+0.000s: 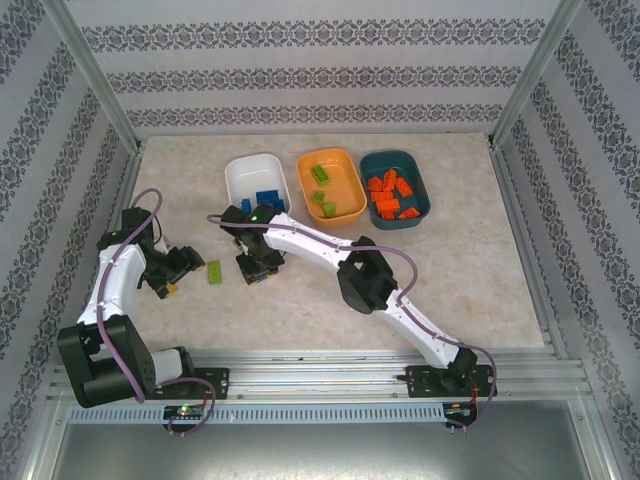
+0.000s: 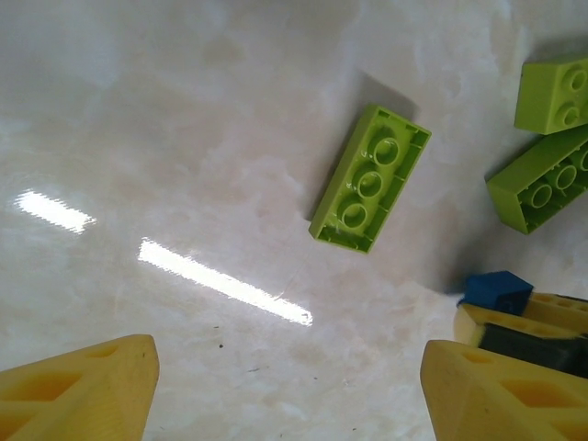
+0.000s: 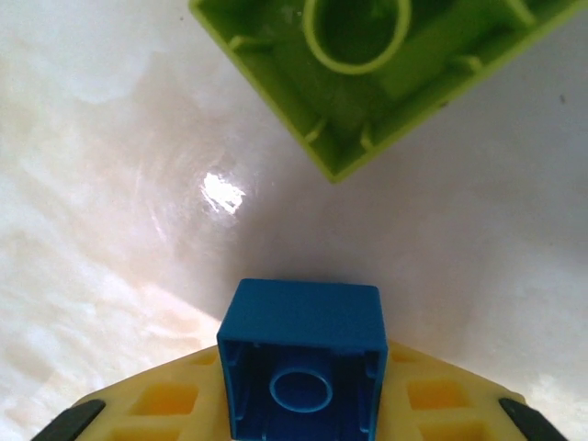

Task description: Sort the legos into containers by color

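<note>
Table: pale marbled top (image 1: 470, 280), with three dishes in a row at the far side.
White dish: leftmost (image 1: 240, 168), with blue bricks (image 1: 265, 197) lying in it.
Orange dish: middle (image 1: 345, 162), holding three green bricks (image 1: 319, 172).
Teal dish: rightmost (image 1: 398, 160), with a heap of orange bricks (image 1: 392, 195) inside.
Left claw: low over the table at near left (image 1: 192, 268). In its own wrist view (image 2: 289, 395) the yellow fingers (image 2: 83, 390) stand wide apart with bare table between them, so it holds nothing.
Loose green brick: on the table just ahead of the left claw (image 2: 370, 177), hollow side up, clear of both fingers. From above it lies between the two claws (image 1: 214, 270).
Two more green pieces: side by side at the right edge of the left wrist view (image 2: 542, 179), near the right claw.
Right claw: reached across to near-centre, just in front of the white dish (image 1: 255, 270). In its wrist view (image 3: 301, 409) the yellow fingers (image 3: 165, 404) are closed in against both sides of one brick.
Blue brick: gripped in the right claw, hollow side toward the camera (image 3: 301, 322). It is also seen from the left wrist (image 2: 496, 289). Cannot tell whether it is off the table.
Nearest neighbour: a green brick, hollow side up, just beyond the blue brick (image 3: 386, 64), not touching it.
</note>
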`<state>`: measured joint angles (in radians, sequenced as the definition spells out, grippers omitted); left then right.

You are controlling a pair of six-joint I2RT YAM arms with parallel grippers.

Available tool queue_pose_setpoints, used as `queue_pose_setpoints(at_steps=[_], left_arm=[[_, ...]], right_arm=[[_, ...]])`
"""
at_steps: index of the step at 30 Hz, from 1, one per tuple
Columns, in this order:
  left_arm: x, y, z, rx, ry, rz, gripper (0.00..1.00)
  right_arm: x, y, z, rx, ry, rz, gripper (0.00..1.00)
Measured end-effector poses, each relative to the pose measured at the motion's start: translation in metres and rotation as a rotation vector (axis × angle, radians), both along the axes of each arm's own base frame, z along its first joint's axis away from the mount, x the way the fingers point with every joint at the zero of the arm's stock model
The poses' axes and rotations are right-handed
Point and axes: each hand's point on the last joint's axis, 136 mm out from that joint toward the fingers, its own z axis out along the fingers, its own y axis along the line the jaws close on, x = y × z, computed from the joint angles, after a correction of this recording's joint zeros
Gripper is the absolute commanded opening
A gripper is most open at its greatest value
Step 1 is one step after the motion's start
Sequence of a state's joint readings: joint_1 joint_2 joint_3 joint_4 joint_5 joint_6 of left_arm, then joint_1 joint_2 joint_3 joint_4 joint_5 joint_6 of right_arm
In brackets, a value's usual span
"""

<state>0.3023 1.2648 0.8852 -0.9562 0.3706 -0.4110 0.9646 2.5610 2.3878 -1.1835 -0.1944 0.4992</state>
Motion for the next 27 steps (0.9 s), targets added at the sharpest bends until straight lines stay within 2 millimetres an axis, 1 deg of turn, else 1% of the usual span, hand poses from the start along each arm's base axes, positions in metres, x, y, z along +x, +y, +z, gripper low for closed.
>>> queue_pose_setpoints(at_steps=[2, 4, 5, 6, 7, 8, 9, 10, 13, 14, 15, 16, 18, 20, 22, 24, 27], left_arm=[[0.000, -0.002, -0.004, -0.014, 0.018, -0.006, 0.81], [0.000, -0.004, -0.008, -0.028, 0.033, -0.016, 0.87], [0.000, -0.005, -0.010, -0.033, 0.037, -0.022, 0.92], [0.000, -0.006, -0.011, -0.036, 0.042, -0.029, 0.99], [0.000, -0.009, -0.012, -0.041, 0.048, -0.037, 1.00], [0.000, -0.011, -0.013, -0.045, 0.051, -0.048, 1.00], [0.000, -0.014, -0.014, -0.050, 0.055, -0.061, 1.00], [0.000, -0.016, -0.016, -0.054, 0.061, -0.071, 1.00], [-0.001, -0.022, -0.022, -0.063, 0.090, -0.101, 1.00], [-0.001, -0.024, -0.025, -0.065, 0.103, -0.111, 1.00], [-0.001, -0.027, -0.027, -0.067, 0.116, -0.125, 1.00], [-0.001, -0.029, -0.030, -0.068, 0.129, -0.139, 1.00], [0.000, -0.033, -0.034, -0.064, 0.152, -0.162, 1.00], [0.001, -0.035, -0.038, -0.056, 0.169, -0.177, 1.00], [0.003, -0.034, -0.040, -0.049, 0.179, -0.182, 1.00], [0.005, -0.032, -0.042, -0.036, 0.191, -0.184, 0.98], [0.009, -0.029, -0.045, -0.022, 0.208, -0.188, 0.93]], right_arm=[[0.006, -0.001, 0.015, 0.036, -0.006, -0.029, 0.27], [0.018, -0.001, 0.037, 0.098, -0.020, -0.071, 0.27], [0.025, 0.000, 0.050, 0.135, -0.030, -0.094, 0.27], [0.035, 0.000, 0.064, 0.179, -0.041, -0.119, 0.27], [0.045, 0.001, 0.079, 0.229, -0.050, -0.147, 0.27], [0.053, 0.001, 0.090, 0.267, -0.056, -0.175, 0.27], [0.065, 0.000, 0.104, 0.321, -0.061, -0.210, 0.27], [0.077, -0.001, 0.114, 0.364, -0.066, -0.242, 0.27], [0.114, -0.005, 0.133, 0.474, -0.065, -0.344, 0.29], [0.122, -0.006, 0.136, 0.498, -0.060, -0.369, 0.29], [0.136, -0.008, 0.138, 0.525, -0.058, -0.404, 0.30], [0.146, -0.010, 0.138, 0.543, -0.057, -0.427, 0.32], [0.167, -0.012, 0.134, 0.578, -0.048, -0.472, 0.38], [0.182, -0.013, 0.124, 0.594, -0.029, -0.512, 0.44], [0.189, -0.014, 0.111, 0.592, -0.004, -0.537, 0.48], [0.190, -0.015, 0.099, 0.579, 0.021, -0.555, 0.49], [0.189, -0.016, 0.096, 0.573, 0.034, -0.556, 0.50]])
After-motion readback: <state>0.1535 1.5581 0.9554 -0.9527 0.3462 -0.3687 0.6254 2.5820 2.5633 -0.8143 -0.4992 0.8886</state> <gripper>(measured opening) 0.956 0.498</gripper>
